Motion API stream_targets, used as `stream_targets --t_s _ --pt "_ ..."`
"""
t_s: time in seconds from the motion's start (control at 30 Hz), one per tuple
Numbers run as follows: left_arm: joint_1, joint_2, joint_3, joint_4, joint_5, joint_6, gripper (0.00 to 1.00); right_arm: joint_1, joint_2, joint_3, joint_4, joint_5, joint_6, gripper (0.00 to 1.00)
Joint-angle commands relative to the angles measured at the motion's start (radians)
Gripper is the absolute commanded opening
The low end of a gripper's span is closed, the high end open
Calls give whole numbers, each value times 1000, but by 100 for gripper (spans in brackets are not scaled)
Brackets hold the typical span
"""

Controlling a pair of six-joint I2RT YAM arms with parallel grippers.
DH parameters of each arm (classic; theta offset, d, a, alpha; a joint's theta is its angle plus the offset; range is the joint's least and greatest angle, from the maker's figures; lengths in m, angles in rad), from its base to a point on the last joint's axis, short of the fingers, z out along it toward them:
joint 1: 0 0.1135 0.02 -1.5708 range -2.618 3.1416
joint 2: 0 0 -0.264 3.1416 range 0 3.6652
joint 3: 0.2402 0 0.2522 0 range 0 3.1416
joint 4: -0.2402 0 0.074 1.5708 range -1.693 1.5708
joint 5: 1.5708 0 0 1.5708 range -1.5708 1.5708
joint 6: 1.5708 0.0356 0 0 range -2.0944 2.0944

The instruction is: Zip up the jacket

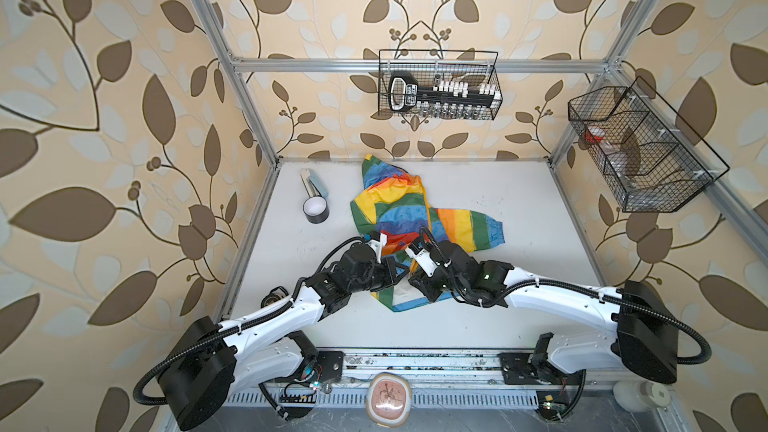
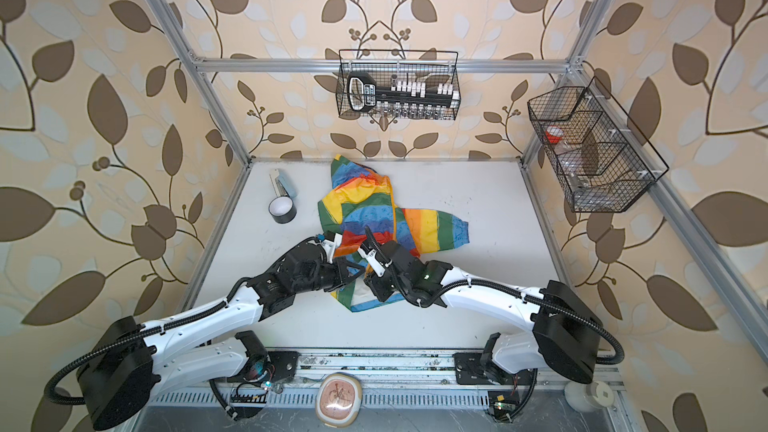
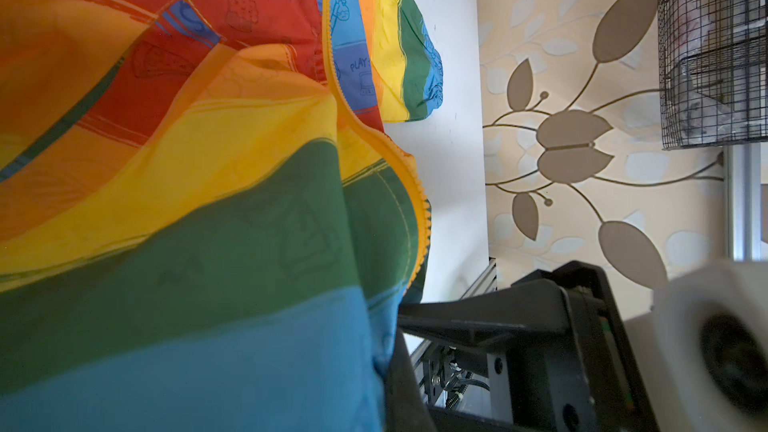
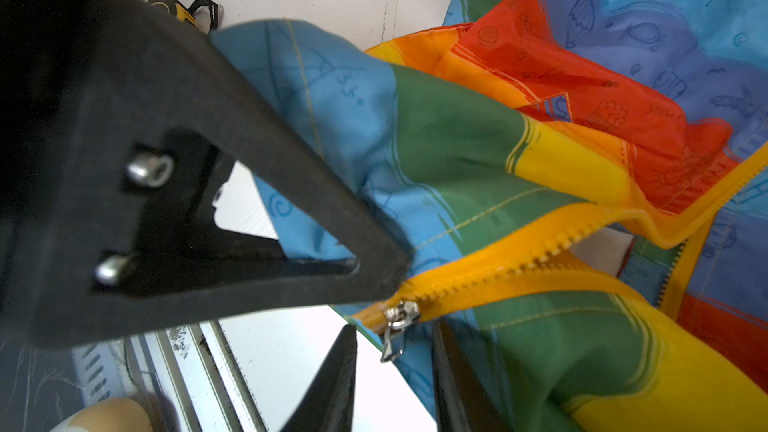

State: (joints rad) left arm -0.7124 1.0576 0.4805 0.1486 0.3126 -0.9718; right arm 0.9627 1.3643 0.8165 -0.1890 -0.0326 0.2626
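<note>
The left hand [image 1: 402, 273] and right hand [image 1: 417, 283] meet at the jacket [image 1: 395, 209] — seemingly its near hem.

Jacket [image 1: 395, 209]: thin cloth, faint sheen, crinkled, fine line drawings printed on it.
Zipper [image 4: 519, 259]: orange cloth tape, matt plastic teeth; slider [image 4: 401, 313] bright shiny metal.
Left gripper [image 4: 386, 272]: black plastic, matt, finely grainy; screws [image 4: 149, 170] polished metal.
Table [image 1: 498, 222]: white, smooth, matt, scuffed with dark marks.
Wire basket [image 1: 384, 89]: thin black metal mesh.
Frame [image 1: 332, 63]: silver metal, satin.
Tape roll [image 1: 320, 218]: glossy black outside, white inside.
Wallpaper [image 1: 104, 118]: matt.
</note>
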Motion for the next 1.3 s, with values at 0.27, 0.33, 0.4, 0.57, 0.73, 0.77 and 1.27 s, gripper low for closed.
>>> stream_targets --t_s 0.27,0.33,0.4,0.57,0.73,0.77,1.27 --pt "2 -13 33 32 25 12 0 9 -1 -37 0 12 -24 27" --pt "2 -13 33 31 25 11 0 8 -4 -37 6 21 -20 26" --pt "2 -13 32 31 26 10 0 8 -7 -37 8 30 -18 24" --pt "2 -19 31 25 26 10 0 4 -11 -36 11 43 -12 19" --pt "2 -21 27 23 26 10 0 -10 -28 -42 16 40 -3 15" --pt "2 -21 27 25 26 10 0 -10 -32 -43 16 39 -3 14" --pt "2 -8 23 31 42 5 0 -30 -64 -50 18 36 10 0"
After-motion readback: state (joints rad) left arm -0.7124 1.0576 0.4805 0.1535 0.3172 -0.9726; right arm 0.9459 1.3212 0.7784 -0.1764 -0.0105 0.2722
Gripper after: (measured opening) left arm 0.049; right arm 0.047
